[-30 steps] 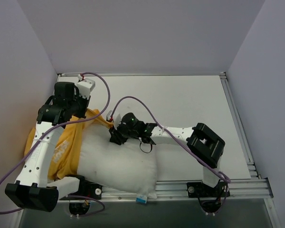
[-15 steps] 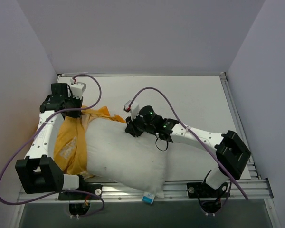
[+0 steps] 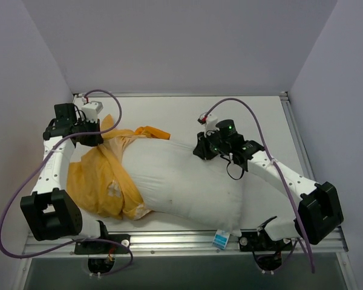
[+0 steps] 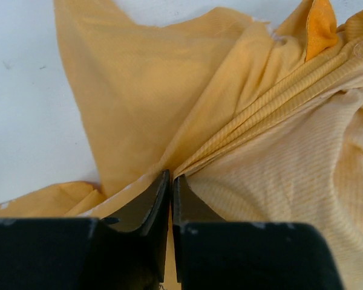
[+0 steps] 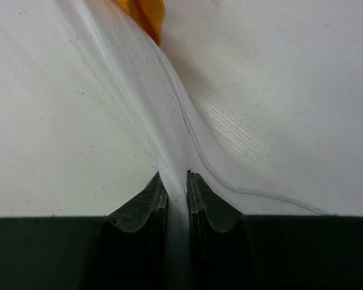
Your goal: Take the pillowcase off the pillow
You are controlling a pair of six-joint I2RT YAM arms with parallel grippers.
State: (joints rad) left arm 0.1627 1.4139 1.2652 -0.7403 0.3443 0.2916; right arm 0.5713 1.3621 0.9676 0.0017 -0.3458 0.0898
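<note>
From above, the plump white rectangular pillow lies along the worktop's near edge, its left end inside the orange-yellow fabric pillowcase. Left wrist: the left gripper pinches bunched pillowcase, and that thin fold could slip. Right wrist: the right gripper clamps pillow fabric, which might pull free.

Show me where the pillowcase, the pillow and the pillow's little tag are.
pillowcase (image 3: pixel 97 181), top external view, bunched orange fabric left of the pillow.
pillow (image 3: pixel 187 181), top external view, middle of its bare white part.
tag (image 3: pixel 219 240), top external view, blue-and-white label at the pillow's near edge.
</note>
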